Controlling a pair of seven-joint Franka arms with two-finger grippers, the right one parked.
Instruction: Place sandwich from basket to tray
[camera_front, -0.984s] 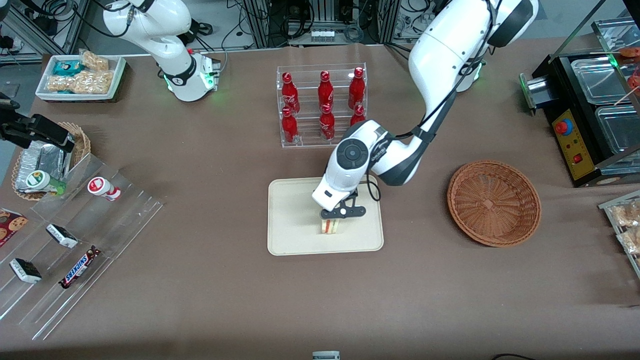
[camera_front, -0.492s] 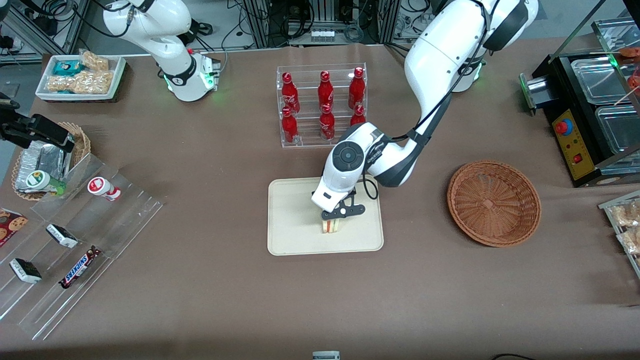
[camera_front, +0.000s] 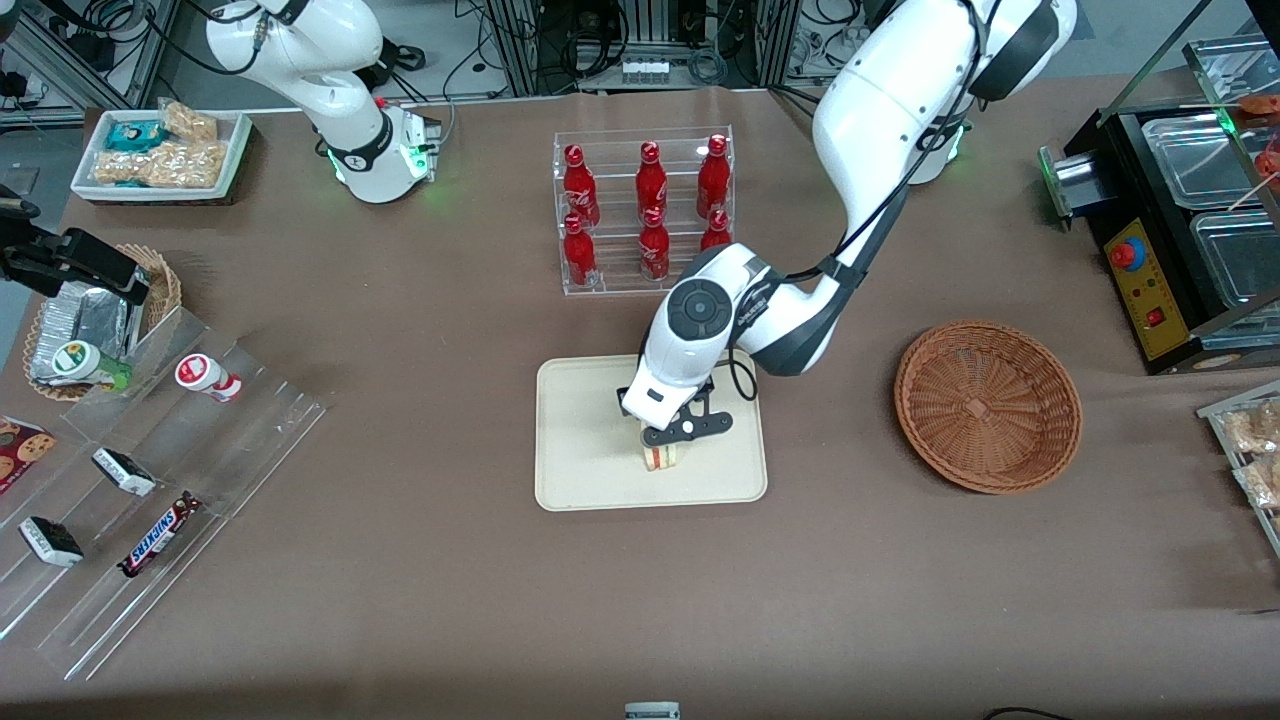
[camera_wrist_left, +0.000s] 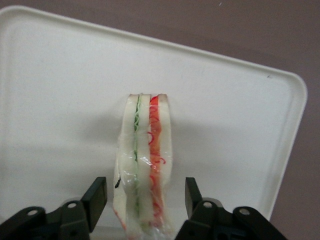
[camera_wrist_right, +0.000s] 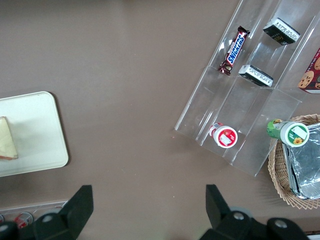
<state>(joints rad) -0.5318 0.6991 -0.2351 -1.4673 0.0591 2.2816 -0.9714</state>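
The sandwich (camera_front: 660, 458) (camera_wrist_left: 145, 160) (camera_wrist_right: 7, 140), a pale wedge with green and red layers in clear wrap, stands on edge on the cream tray (camera_front: 580, 440) (camera_wrist_left: 60, 75) (camera_wrist_right: 35, 130). My left gripper (camera_front: 664, 446) (camera_wrist_left: 145, 197) hangs just above it, open. Its black fingers (camera_wrist_left: 97, 197) flank the sandwich with a visible gap on each side. The round brown wicker basket (camera_front: 988, 405) sits beside the tray toward the working arm's end of the table, with nothing in it.
A clear rack of red bottles (camera_front: 645, 210) stands just farther from the front camera than the tray. An acrylic stepped shelf with snacks (camera_front: 150, 470), a small wicker basket (camera_front: 90, 320) and a white tub (camera_front: 160, 155) lie toward the parked arm's end. A black machine (camera_front: 1180, 230) stands past the basket.
The wrist has stayed in about the same place over the tray. The sandwich has stayed in about the same spot on the tray.
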